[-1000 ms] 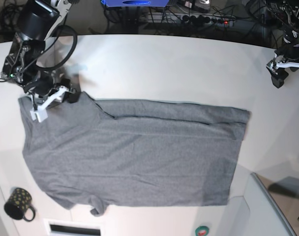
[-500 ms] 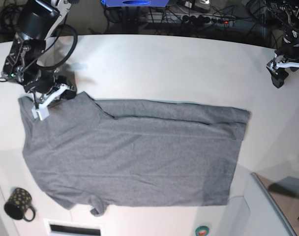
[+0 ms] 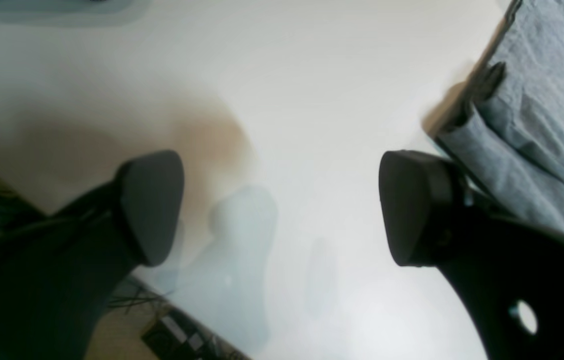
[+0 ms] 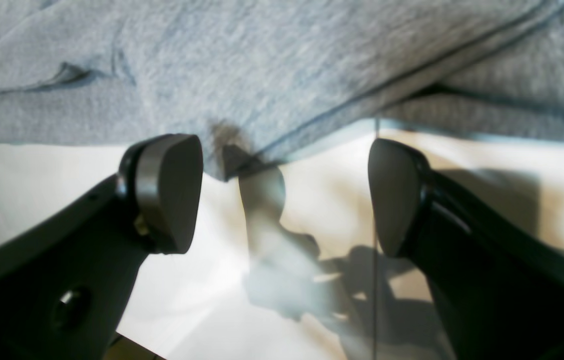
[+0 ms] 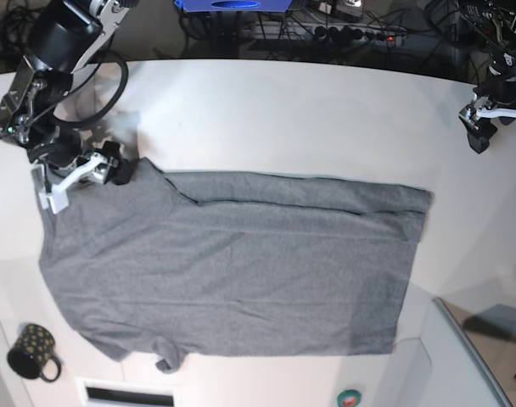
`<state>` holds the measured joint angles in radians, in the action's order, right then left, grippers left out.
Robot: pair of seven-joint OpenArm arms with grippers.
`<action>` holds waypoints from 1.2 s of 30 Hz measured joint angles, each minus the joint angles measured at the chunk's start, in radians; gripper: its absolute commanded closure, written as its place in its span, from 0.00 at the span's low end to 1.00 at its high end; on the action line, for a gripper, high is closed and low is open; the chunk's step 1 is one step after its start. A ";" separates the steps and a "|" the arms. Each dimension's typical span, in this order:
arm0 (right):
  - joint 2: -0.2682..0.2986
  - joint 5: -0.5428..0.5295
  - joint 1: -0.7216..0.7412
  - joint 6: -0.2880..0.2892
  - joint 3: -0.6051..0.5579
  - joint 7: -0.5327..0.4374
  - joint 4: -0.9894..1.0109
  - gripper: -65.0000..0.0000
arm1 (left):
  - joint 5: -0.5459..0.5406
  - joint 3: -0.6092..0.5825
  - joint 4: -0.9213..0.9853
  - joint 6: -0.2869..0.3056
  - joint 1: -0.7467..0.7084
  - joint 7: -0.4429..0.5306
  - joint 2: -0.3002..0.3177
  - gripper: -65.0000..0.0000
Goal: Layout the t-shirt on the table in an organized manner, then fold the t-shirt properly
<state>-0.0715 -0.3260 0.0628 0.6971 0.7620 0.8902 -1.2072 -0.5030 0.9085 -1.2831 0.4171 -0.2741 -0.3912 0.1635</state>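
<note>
The grey t-shirt [image 5: 232, 267] lies spread flat on the white table [image 5: 283, 119], with its far long edge folded over. My right gripper [image 5: 84, 182] hovers at the shirt's far left corner. In the right wrist view this gripper [image 4: 282, 195] is open, and the shirt's edge [image 4: 282, 75] lies on the table just past its fingertips, with nothing held. My left gripper [image 5: 480, 136] is at the far right of the table, away from the shirt. In the left wrist view it [image 3: 282, 207] is open over bare tabletop, with folded grey fabric [image 3: 536, 110] off to its right.
A black dotted mug [image 5: 33, 352] stands at the table's front left corner. A pale grey bin [image 5: 462, 356] sits at the front right. Cables and a power strip [image 5: 360, 34] run beyond the far edge. A thin dark seam [image 4: 375, 210] crosses the tabletop.
My right gripper's jaws have opened wide and it has shifted slightly left at the shirt's corner. The shirt and the left arm have not moved.
</note>
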 measured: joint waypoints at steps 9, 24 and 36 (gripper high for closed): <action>-0.003 0.005 0.014 0.000 0.000 0.000 0.017 0.43 | 0.001 0.006 0.000 -0.001 -0.006 0.000 0.003 0.10; -0.004 0.006 0.031 0.000 0.000 0.005 0.018 0.66 | 0.001 0.006 0.000 -0.001 -0.006 0.000 0.003 0.10; -0.003 0.010 0.050 0.000 0.000 0.014 0.051 0.99 | 0.001 0.006 0.000 -0.001 -0.006 0.000 0.003 0.10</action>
<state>-0.0746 -0.3161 0.1127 0.6971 0.7620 0.9039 -1.1564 -0.5018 0.9150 -1.2831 0.4164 -0.2802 -0.3916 0.1661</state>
